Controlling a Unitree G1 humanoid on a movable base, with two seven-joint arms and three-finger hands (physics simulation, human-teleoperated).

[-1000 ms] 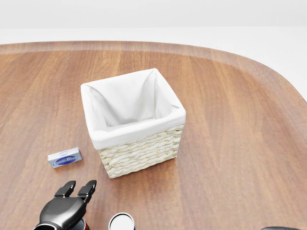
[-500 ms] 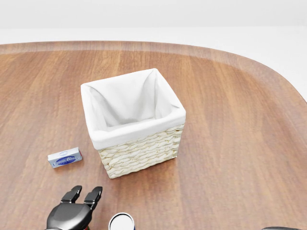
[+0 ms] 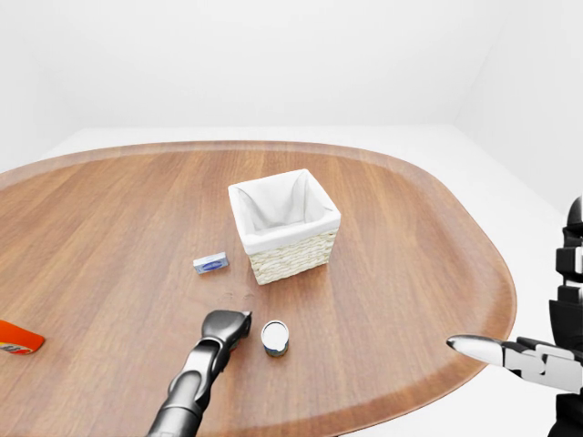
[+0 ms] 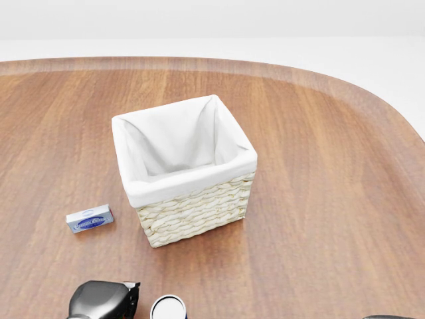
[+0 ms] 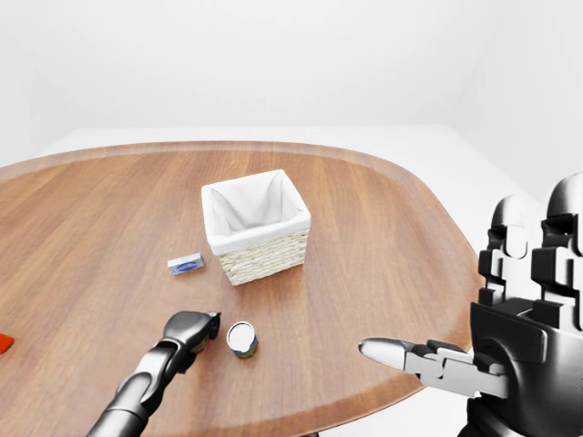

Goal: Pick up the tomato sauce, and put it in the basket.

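Nearby, small blue box (label unreadable) beside basket.

Table: large rounded brown wooden table, pale rim, under my reach.
Walls: plain white walls, no features.
Floor: white floor.
Light: even, soft, shadows faint.

Woven wicker basket, white cloth lining; smooth satin wooden table.
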